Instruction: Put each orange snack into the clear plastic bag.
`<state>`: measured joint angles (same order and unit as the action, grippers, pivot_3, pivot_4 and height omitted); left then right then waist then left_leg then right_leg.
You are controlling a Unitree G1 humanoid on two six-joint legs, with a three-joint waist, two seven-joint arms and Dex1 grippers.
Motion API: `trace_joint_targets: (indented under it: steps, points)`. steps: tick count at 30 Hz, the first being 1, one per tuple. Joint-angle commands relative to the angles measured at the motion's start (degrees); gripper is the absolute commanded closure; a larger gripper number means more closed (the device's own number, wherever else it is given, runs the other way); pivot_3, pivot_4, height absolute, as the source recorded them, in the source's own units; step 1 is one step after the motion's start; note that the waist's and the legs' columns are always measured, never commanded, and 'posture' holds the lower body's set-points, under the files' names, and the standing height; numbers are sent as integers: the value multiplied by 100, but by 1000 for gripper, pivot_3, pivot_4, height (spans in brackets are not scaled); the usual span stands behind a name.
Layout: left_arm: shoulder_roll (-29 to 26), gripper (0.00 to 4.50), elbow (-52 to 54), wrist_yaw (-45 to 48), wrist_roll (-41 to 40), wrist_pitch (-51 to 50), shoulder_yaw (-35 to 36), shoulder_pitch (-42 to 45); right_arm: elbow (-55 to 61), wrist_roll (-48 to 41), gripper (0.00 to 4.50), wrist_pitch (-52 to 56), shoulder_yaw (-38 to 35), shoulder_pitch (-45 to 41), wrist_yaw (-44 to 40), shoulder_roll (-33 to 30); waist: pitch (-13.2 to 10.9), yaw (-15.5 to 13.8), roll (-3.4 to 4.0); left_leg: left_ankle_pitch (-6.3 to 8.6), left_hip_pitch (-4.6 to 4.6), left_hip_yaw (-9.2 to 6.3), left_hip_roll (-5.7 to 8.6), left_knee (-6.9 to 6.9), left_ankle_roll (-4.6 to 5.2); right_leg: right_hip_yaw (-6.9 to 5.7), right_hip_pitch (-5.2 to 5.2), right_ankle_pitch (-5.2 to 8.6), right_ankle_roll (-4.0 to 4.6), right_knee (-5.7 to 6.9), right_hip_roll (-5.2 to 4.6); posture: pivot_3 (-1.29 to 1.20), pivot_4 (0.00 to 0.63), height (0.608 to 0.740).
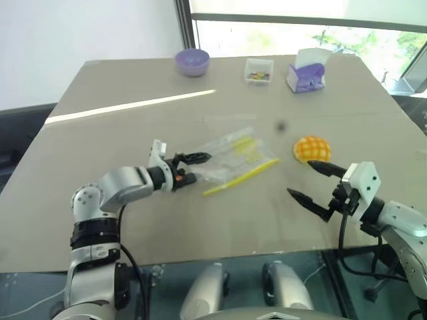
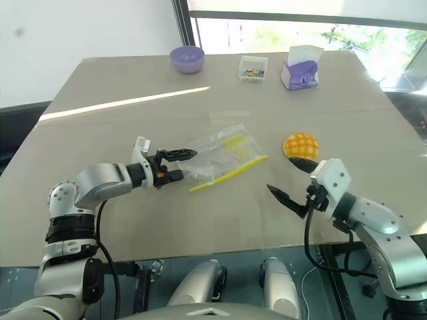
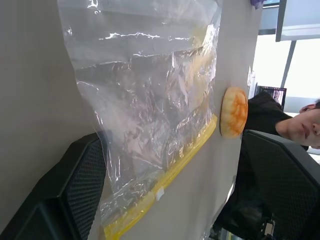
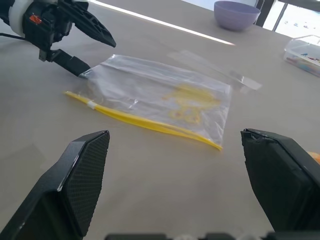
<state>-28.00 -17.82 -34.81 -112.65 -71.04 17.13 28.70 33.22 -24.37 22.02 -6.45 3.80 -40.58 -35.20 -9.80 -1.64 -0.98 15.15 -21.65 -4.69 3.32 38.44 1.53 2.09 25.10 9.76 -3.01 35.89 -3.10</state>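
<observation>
Left gripper (image 1: 193, 168) gapes at the clear plastic bag (image 1: 230, 155); right gripper (image 1: 308, 181) open, orange snack (image 1: 311, 148) at its three o'clock

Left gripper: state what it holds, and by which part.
Nothing is gripped yet. The left gripper stands open around a short-edge corner of the clear plastic bag, one finger over it and one at table level.

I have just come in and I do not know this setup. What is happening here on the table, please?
A two-armed robot is about to pack a snack. Its left gripper is open at the corner of the clear plastic bag, which lies flat on the table. One finger is over the corner, the other at its edge. The orange snack sits on the table beside the bag, not yet inside. The right gripper is open and empty, near the snack.
</observation>
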Motion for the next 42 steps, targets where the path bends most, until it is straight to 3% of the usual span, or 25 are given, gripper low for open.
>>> trace_joint_targets:
  steps: [1, 8, 9, 19, 27, 35, 39, 42]
  points:
    - [170, 1205, -260, -142, -35, -113, -136, 198, 249, 130, 0, -165, 146, 3, 130, 89, 0, 3, -1, 0, 0, 0, 0, 0, 0, 0, 0, 0, 0, 0, 0, 0, 150, 740]
    - [596, 4306, -432, -420, -35, 135, 172, 463, 34, 808, 0, -547, 579, -140, 205, 96, -1, 52, -2, -2, -3, -3, 1, 0, -4, -2, 2, 0, 0, 0, 1, 0, 150, 740]
    - [649, 4435, -415, -457, -35, 166, 223, 471, -26, 887, 0, -604, 653, -165, 202, 117, 0, 68, -2, -3, -3, -3, 0, 0, -5, -2, 2, 0, 0, -1, 0, 0, 150, 740]
    - [1560, 4435, 193, -1156, -35, 766, 1141, 840, -1355, 1781, 0, -1285, 1321, -1057, 422, 560, -2, 79, -7, -5, -2, -1, 1, 1, -8, 0, 1, -1, 0, -3, 0, 0, 150, 740]
    - [2338, 4435, 1050, -2108, -35, 1095, 1869, 1235, -3354, 3828, 0, -2593, 2178, -2312, 1509, 894, -4, 87, -12, -5, -4, 2, 4, -1, -9, 2, 4, -1, 0, -4, 2, 0, 150, 740]
    - [2812, 4435, 1620, -2729, -35, 1325, 2197, 1412, -5442, 4900, 0, -3267, 2598, -3608, 2593, 1314, -6, 95, -23, -8, 1, 8, 6, -1, -12, 8, 1, -2, 1, -5, 9, 0, 150, 740]
    - [2843, 4500, 1703, -2834, -35, 1349, 2268, 1413, -5866, 4923, 1102, -3438, 2552, -3860, 2729, 1399, -7, 83, -25, -8, -3, 0, 11, -1, -13, 3, 1, -2, 2, -9, 10, 0, 150, 740]
    - [2840, 4500, 1691, -2850, -35, 1333, 2299, 1399, -5969, 4900, 2367, -3533, 2548, -3879, 2684, 1376, -7, 89, -25, -8, -6, -3, 15, -3, -12, 1, 2, -2, 2, -14, 10, 0, 150, 740]
